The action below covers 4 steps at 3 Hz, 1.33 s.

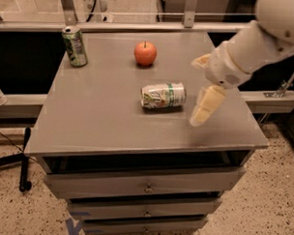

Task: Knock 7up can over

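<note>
At mid-counter (98,127), the 7up can (163,95) lies on its side.
Just right of it hangs the hand (196,92), fingers (208,103) spread wide, holding nothing; apple (145,53) farther back, green can (75,47) far left.

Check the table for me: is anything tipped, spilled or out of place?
Yes. The 7up can lies on its side near the middle of the table, while the green can at the back left stands upright. No spill shows. The hand hangs open just right of the 7up can, not touching it.
</note>
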Each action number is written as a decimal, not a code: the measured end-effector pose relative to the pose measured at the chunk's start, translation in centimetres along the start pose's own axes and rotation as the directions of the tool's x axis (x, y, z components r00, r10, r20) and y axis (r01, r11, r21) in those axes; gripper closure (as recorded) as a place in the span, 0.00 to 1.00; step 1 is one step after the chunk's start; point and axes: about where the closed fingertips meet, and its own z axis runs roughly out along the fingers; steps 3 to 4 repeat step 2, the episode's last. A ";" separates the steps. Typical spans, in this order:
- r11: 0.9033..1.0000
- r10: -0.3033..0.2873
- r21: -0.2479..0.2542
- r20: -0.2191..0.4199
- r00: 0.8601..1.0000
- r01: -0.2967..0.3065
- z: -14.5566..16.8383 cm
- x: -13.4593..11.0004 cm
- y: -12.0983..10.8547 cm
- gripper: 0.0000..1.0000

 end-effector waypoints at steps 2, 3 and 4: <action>0.975 0.203 0.040 0.225 0.953 -0.217 -6.0 4.9 1.6 0.00; 0.975 0.203 0.040 0.225 0.953 -0.217 -6.0 4.9 1.6 0.00; 0.975 0.203 0.040 0.225 0.953 -0.217 -6.0 4.9 1.6 0.00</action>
